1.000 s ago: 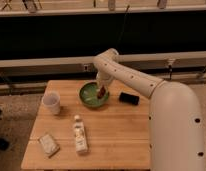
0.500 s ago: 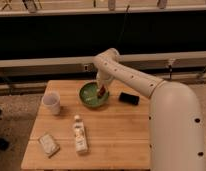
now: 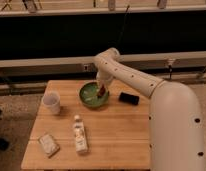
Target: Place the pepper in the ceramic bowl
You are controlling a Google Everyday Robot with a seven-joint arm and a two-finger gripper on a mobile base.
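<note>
The green ceramic bowl point(image 3: 91, 95) stands at the back middle of the wooden table point(image 3: 116, 130). My gripper point(image 3: 101, 91) reaches down over the bowl's right side from the white arm point(image 3: 141, 82). A small dark red pepper point(image 3: 101, 92) shows at the gripper's tip, just above the bowl's inside. Whether it is still held or lying in the bowl I cannot tell.
A translucent white cup point(image 3: 51, 102) stands at the left. A flat black rectangular object point(image 3: 129, 98) lies right of the bowl. A small white bottle point(image 3: 79, 135) and a wrapped packet point(image 3: 48, 144) lie near the front. My white body point(image 3: 178, 130) covers the table's right side.
</note>
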